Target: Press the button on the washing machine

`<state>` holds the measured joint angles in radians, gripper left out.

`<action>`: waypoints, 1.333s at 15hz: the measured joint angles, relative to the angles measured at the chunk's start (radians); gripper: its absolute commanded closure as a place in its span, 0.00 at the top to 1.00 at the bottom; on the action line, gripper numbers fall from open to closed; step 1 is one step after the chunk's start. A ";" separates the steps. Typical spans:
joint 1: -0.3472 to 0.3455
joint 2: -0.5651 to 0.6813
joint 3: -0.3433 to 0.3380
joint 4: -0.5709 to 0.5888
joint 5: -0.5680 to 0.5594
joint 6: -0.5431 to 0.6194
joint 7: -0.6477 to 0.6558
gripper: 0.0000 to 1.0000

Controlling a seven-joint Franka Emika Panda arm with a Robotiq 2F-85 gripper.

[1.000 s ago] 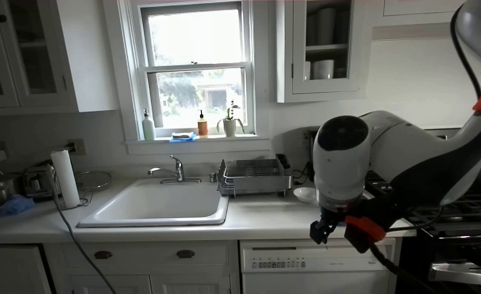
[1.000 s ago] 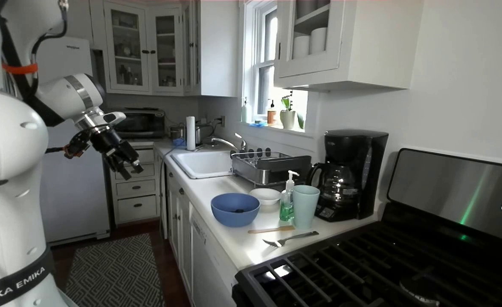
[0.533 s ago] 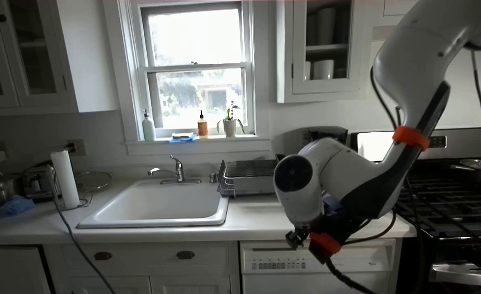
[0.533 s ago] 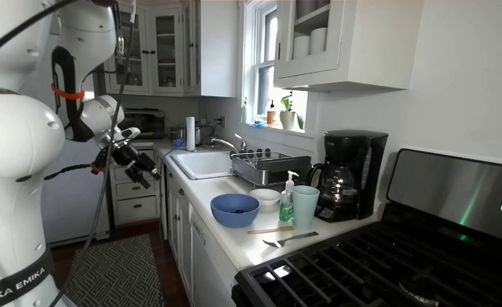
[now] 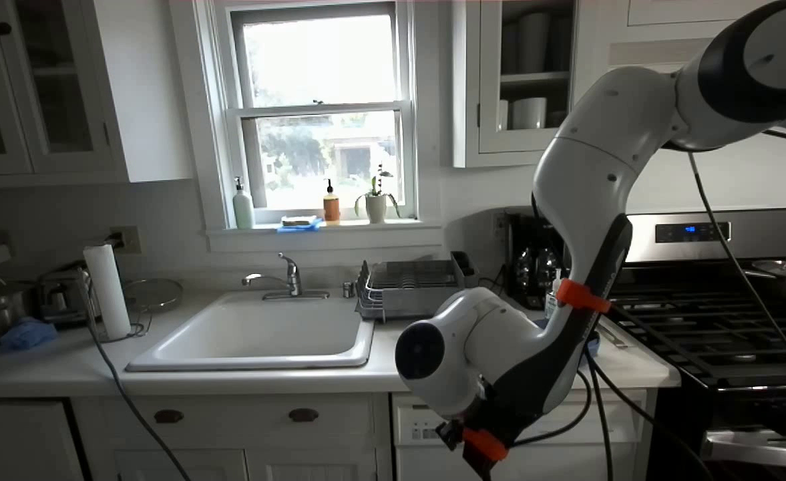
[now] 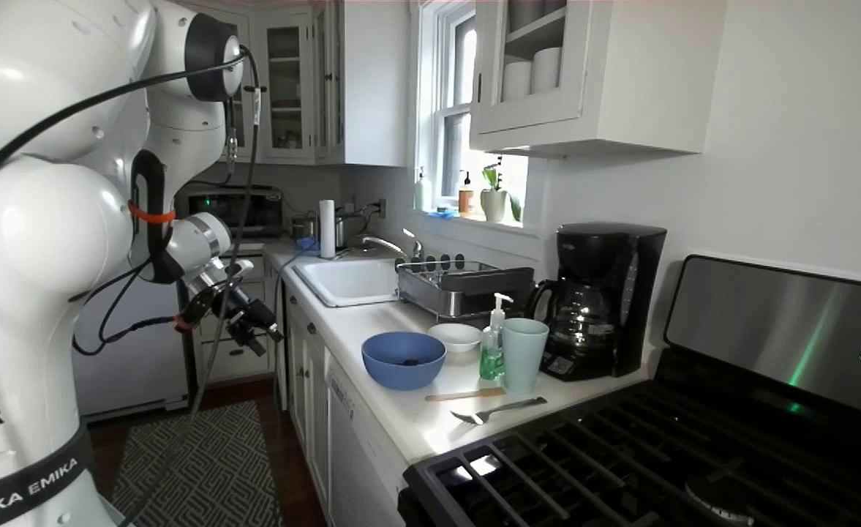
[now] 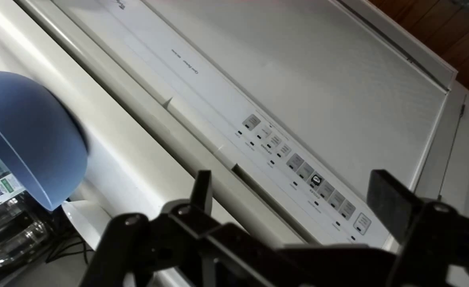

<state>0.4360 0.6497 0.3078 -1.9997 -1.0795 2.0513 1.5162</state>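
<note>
- Dishwasher point(image 7: 306, 83), under the counter point(image 5: 386, 374) and beyond the gripper point(image 7: 292, 179), whose jaws stand well apart; the buttons point(image 7: 305, 171) show between them, print too small to read.
- Arm point(image 5: 590, 160): in an exterior view it hides most buttons.
- Blue bowl point(image 7: 31, 127): cut off in the wrist view.
- Coffee maker point(image 5: 525, 257): part-hidden by the arm.
- Window point(image 5: 319, 63): top half washed out by glare.

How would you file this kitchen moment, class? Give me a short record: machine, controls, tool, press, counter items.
machine: white dishwasher, built in under the counter
controls: small buttons in a row along its control strip
tool: gripper, open, holding nothing
press: none seen; the row shows clear of the gripper in the wrist view
counter items: blue bowl, white bowl beside it, pale green cup, black coffee maker
</note>
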 measured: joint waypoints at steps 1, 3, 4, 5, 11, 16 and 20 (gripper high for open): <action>0.004 0.013 -0.006 0.014 0.000 0.000 -0.005 1.00; 0.004 0.019 -0.008 0.023 0.000 0.000 -0.010 1.00; 0.004 0.019 -0.008 0.025 0.000 0.000 -0.011 1.00; 0.004 0.019 -0.008 0.026 0.000 0.000 -0.012 1.00; 0.026 0.072 -0.050 0.033 0.001 -0.042 -0.051 0.75; 0.045 0.185 -0.089 0.094 -0.001 -0.067 -0.083 0.44; 0.065 0.259 -0.115 0.169 -0.005 -0.087 -0.112 0.18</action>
<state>0.5012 0.9085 0.1931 -1.8304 -1.0842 1.9642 1.4047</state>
